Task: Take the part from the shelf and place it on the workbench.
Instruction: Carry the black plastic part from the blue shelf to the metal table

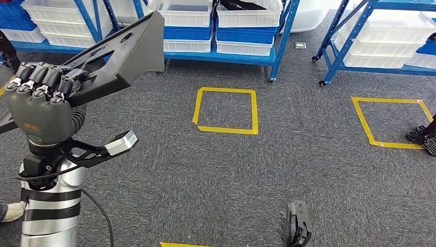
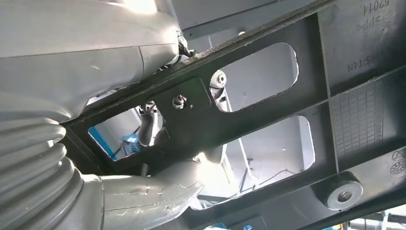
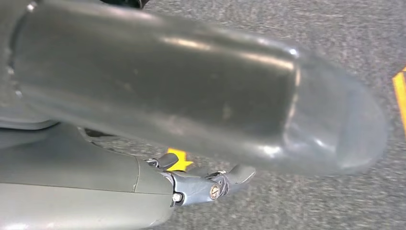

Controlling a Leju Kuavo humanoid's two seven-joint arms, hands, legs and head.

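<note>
My left hand (image 1: 38,105) is raised in the left of the head view, fingers curled tight over the edge of the part (image 1: 126,49), a flat black plastic panel that slants up toward the top middle of the frame. The part is off the shelf and in the air, in front of the blue shelves (image 1: 277,46). From my left wrist, the part (image 2: 287,105) crosses the picture as a dark ribbed frame with rounded cut-outs and moulded lettering, my grey thumb (image 2: 153,196) pressed against it.

My right hand (image 1: 296,226) hangs low at the bottom centre of the head view, above the grey carpet (image 1: 216,170). In the right wrist view its thick thumb (image 3: 191,91) lies across the picture, with a darker fingertip (image 3: 239,173) beneath it; nothing is in it, but I cannot tell how far the fingers are apart.

White bins (image 1: 249,15) sit on the shelves. A yellow tape square (image 1: 226,110) marks the carpet at centre, another (image 1: 393,122) at right, where a person's dark shoes (image 1: 422,138) stand on its edge.
</note>
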